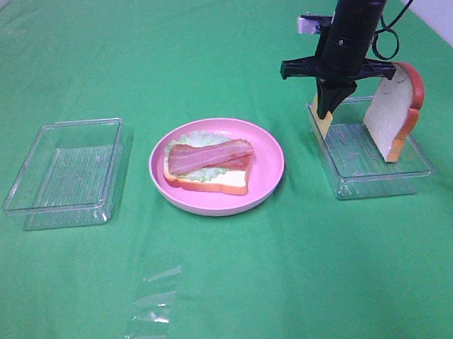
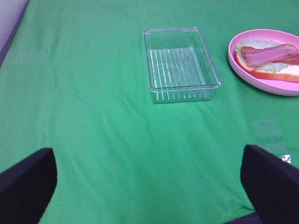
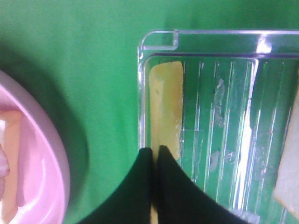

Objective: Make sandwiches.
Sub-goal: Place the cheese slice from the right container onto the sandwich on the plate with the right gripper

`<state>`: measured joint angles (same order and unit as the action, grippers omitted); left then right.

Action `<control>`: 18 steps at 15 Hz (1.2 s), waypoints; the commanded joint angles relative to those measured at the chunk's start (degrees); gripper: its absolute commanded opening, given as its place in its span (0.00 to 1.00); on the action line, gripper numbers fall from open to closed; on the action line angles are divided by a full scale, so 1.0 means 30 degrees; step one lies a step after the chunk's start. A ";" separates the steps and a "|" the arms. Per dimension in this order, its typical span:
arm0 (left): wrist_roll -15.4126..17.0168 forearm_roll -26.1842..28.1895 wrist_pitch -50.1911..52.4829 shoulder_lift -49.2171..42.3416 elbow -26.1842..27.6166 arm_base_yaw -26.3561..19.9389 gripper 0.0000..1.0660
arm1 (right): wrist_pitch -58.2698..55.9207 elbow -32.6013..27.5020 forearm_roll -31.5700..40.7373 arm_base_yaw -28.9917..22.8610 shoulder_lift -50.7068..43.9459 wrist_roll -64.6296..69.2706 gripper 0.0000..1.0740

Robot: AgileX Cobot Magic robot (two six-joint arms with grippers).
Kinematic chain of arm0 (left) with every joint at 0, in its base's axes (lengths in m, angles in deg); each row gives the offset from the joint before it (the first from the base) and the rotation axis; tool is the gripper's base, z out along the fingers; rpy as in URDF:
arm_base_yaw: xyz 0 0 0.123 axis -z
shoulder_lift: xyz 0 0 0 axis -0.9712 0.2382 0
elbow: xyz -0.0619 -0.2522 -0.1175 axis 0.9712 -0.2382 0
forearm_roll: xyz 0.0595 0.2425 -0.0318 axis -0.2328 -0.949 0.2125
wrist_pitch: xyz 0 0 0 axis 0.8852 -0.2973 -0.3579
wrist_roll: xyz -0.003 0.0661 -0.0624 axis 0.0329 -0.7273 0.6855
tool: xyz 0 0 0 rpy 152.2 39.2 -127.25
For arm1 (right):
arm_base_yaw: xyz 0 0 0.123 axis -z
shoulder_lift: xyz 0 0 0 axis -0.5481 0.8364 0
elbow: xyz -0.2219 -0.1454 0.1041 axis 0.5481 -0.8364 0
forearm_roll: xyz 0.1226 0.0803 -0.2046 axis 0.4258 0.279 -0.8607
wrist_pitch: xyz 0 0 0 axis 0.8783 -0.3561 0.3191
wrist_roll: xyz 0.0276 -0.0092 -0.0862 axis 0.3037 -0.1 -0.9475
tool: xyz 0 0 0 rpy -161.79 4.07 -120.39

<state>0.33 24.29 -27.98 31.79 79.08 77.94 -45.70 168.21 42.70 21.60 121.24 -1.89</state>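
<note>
On the pink plate [image 1: 271, 173] lies the partial sandwich [image 1: 209, 164]: a bread slice, a lettuce leaf and bacon strips on top. My right gripper [image 1: 328, 107] reaches down into the right clear tray [image 1: 371, 175] and is shut on the upper edge of a thin yellow cheese slice [image 1: 324, 123], which stands on edge against the tray's left wall. The right wrist view shows the cheese [image 3: 166, 102] pinched between the closed black fingertips [image 3: 145, 161]. A second bread slice [image 1: 395, 115] leans upright in that tray. My left gripper [image 2: 149, 186] hangs open over bare cloth, holding nothing.
A clear tray [image 1: 67, 174] with nothing in it sits left of the plate, and the left wrist view shows this tray [image 2: 180, 65] too. A scrap of clear plastic film [image 1: 154, 302] lies on the green cloth near the front. The plate's rim [image 3: 53, 154] is close to the right tray.
</note>
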 commanded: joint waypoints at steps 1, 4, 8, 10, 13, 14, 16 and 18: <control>0.0115 0.0115 0.0095 -0.0401 -0.0019 0.0019 0.93 | -0.0802 0.0038 0.0076 0.0000 -0.1050 0.0210 0.00; 0.0115 0.0115 0.0095 -0.0401 -0.0019 0.0019 0.93 | -0.2082 0.0038 0.1165 0.0000 -0.2903 0.0038 0.00; 0.0115 0.0115 0.0095 -0.0401 -0.0019 0.0019 0.93 | 0.0115 -0.1986 0.9492 -0.0057 -0.4240 -0.3973 0.00; 0.0115 0.0115 0.0095 -0.0401 -0.0019 0.0019 0.93 | 0.1070 -0.3801 1.2949 -0.0191 -0.4240 -0.5882 0.00; 0.0115 0.0115 0.0095 -0.0401 -0.0019 0.0019 0.93 | 0.2807 -0.6322 1.6272 -0.0535 -0.4087 -0.8442 0.00; 0.0115 0.0115 0.0095 -0.0401 -0.0019 0.0019 0.93 | 0.2941 -0.6856 1.7953 -0.0726 -0.3648 -0.9301 0.00; 0.0115 0.0115 0.0095 -0.0401 -0.0019 0.0019 0.93 | 0.2903 -0.6933 1.9309 -0.1222 -0.2387 -1.0065 0.00; 0.0115 0.0153 0.0095 -0.0401 -0.0019 0.0019 0.93 | 0.3552 -0.6895 1.9500 -0.1853 -0.1566 -1.0256 0.00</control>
<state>0.33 24.41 -27.98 31.79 79.08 77.94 -35.27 148.04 100.06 16.33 116.19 -31.51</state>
